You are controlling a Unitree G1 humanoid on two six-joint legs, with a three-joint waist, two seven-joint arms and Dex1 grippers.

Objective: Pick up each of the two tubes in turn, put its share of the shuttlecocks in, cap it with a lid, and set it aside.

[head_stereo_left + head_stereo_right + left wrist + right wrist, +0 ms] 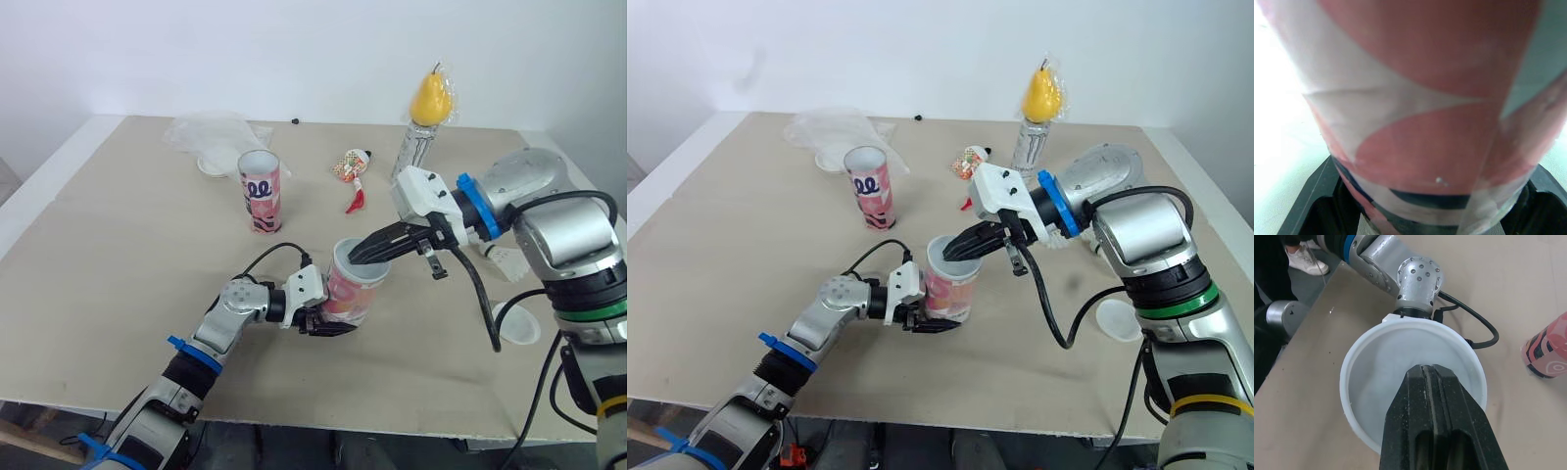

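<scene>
I saw left jaws clenched on tilted tube (355,284), frame centre; right jaws pinched together on its white lid. Upper left, second tube (261,191) upright, uncapped. Lower right, lid (516,323) lay loose. One capping left, I judged.

In the left wrist view the tube (1420,122) is blurred and cut off at both ends, and the left gripper's fingers (1305,208) are dark shapes cut by the edge. From the head, the tube covers the far finger of the left gripper (328,318). In the right wrist view the right gripper (1433,374), fingers pressed together, hides part of the tube's lid, so what lies there cannot be told. The second tube (1548,352) and a shoe (1307,260) are cut by the edges. A cable (480,294) crosses the loose lid (521,325). The speck (294,120) at the far edge of the table (118,255) is too small to name.
</scene>
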